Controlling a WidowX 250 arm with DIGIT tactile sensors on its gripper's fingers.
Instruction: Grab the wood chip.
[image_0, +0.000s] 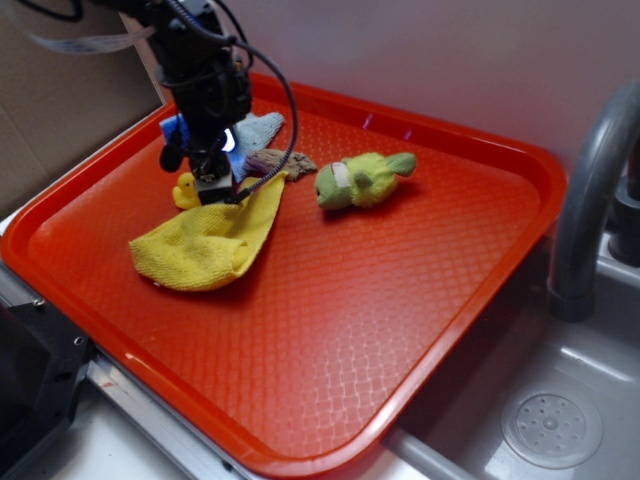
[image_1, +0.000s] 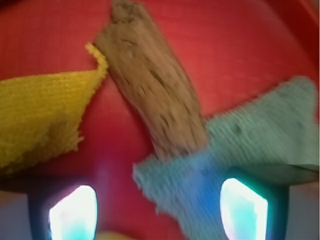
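You'll find no readable text, label, brand, number or sign in either view. The pale patch on the plush toy (image_0: 362, 180) is blank as far as shows.

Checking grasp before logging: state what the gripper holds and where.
Nothing. The gripper is open, its fingers empty, and the wood chip lies free on the tray ahead of them.

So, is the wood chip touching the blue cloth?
Touching. In the wrist view the near end of the wood chip rests on the edge of the blue cloth, with no red tray visible between them.
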